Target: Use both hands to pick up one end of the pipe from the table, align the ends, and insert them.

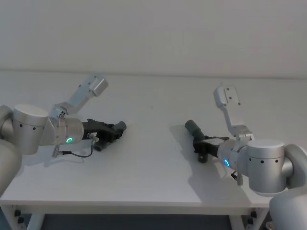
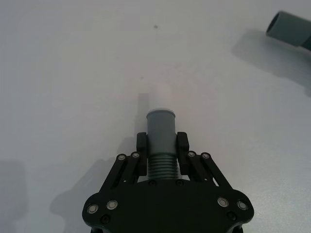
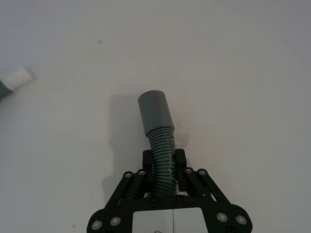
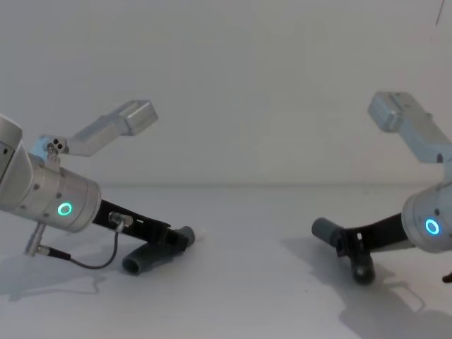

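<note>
Left claw (image 2: pixel 162 144) tight around ribbed grey, apparently white-tipped hose piece (image 2: pixel 161 125); right claw (image 3: pixel 164 162) around plain-cuffed piece (image 3: pixel 155 111).

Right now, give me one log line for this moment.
left gripper: shut on spigot piece | right gripper: shut on cuff piece | pieces apart, not joined

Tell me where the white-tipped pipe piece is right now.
The white-tipped piece is clamped in the left tool at the head view's left, well apart from the grey-cuffed piece on the right.
</note>
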